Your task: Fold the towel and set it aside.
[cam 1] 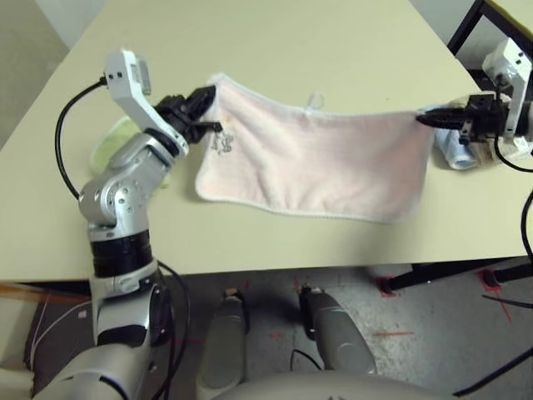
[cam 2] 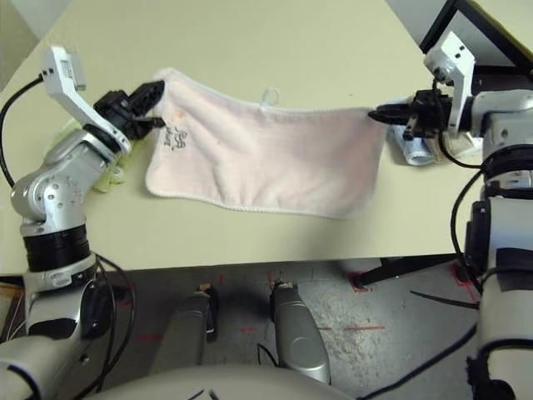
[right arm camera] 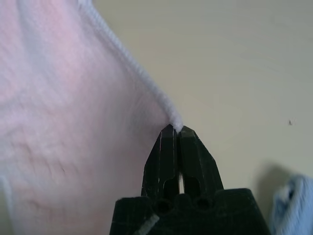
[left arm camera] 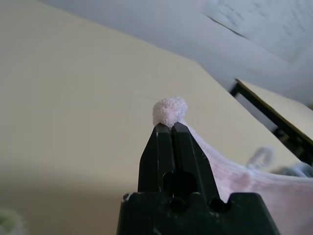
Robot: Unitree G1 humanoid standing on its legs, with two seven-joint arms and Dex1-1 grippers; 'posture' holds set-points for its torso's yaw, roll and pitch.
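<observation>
1 towel (cam 1: 312,162), 2 grippers' jaws clamped on corners, 1 green cloth (cam 1: 112,142), 1 blue (cam 1: 460,150)

Lime-green cloth (cam 1: 110,143) on the table (cam 1: 275,50); light blue cloth (cam 1: 460,151) opposite
</observation>
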